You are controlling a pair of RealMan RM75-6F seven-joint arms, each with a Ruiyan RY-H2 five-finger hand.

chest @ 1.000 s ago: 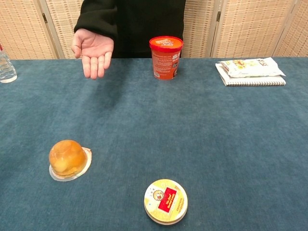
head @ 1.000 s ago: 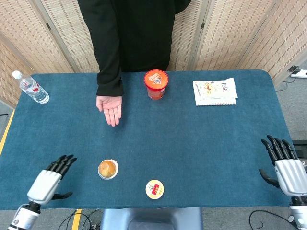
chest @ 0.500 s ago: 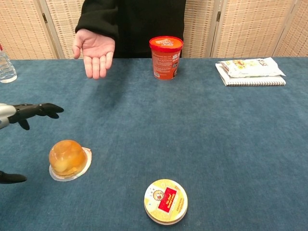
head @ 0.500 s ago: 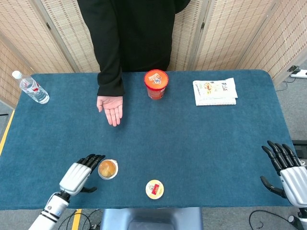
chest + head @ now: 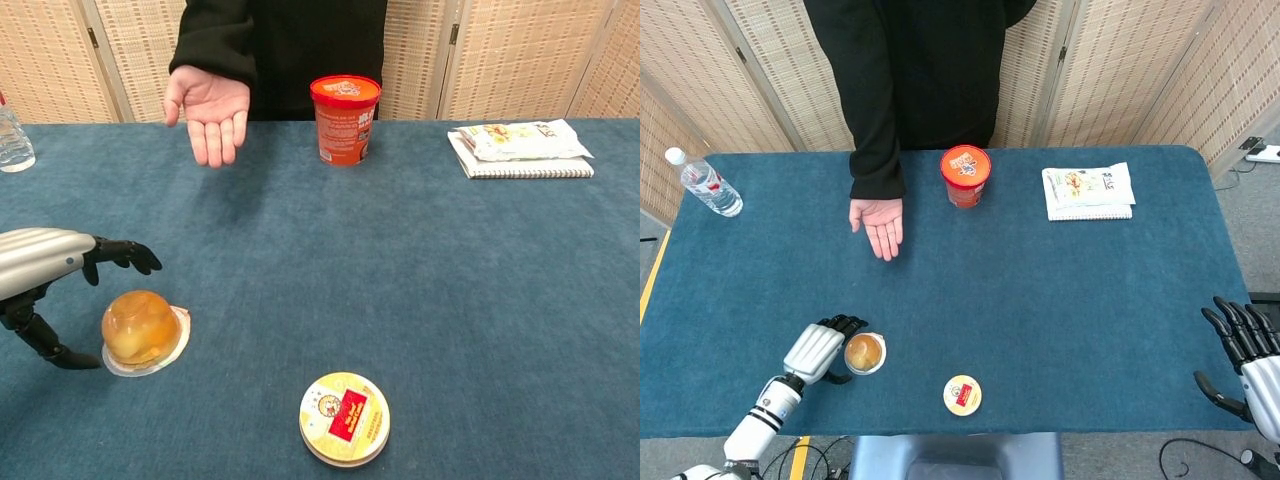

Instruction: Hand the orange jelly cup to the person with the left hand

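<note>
The orange jelly cup [image 5: 864, 352] [image 5: 142, 331] sits dome-up on the blue table near the front left. My left hand [image 5: 821, 350] [image 5: 50, 285] is right beside it on its left, fingers arched over its far side and thumb low at its near side, with small gaps showing in the chest view. The person's open palm [image 5: 880, 224] [image 5: 211, 110] waits over the far left part of the table. My right hand [image 5: 1248, 365] stands open at the right edge, holding nothing.
A red tub [image 5: 965, 175] [image 5: 344, 118] stands at the far middle. A snack packet on a notebook [image 5: 1087, 190] [image 5: 520, 148] lies at the far right. A round yellow tin [image 5: 962, 394] [image 5: 344, 418] lies near the front edge. A water bottle [image 5: 702, 181] lies far left.
My left hand has moved right, up to the jelly cup, and now cups around it. The person's palm shifted slightly right. My right hand drifted toward the lower right corner.
</note>
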